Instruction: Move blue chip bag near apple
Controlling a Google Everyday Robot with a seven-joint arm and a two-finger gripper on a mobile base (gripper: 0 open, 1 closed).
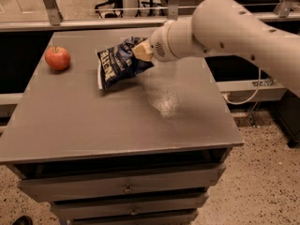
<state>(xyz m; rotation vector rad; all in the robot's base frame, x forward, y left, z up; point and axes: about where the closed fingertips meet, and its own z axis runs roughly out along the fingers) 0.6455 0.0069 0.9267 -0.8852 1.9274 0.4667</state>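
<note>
The blue chip bag (120,62), dark navy foil with white lettering, hangs tilted just above the grey table (93,121), left of centre at the back. My gripper (142,52) is shut on the bag's upper right corner and holds it. The white arm reaches in from the right and covers the back right of the table. The red apple (57,58) rests on the table's back left, a short way left of the bag, not touching it.
The table is a grey cabinet with drawers (126,189) at its front. Office chairs and metal frame legs (49,6) stand behind the table. A cable (243,97) hangs to the right. The green can is hidden behind the arm.
</note>
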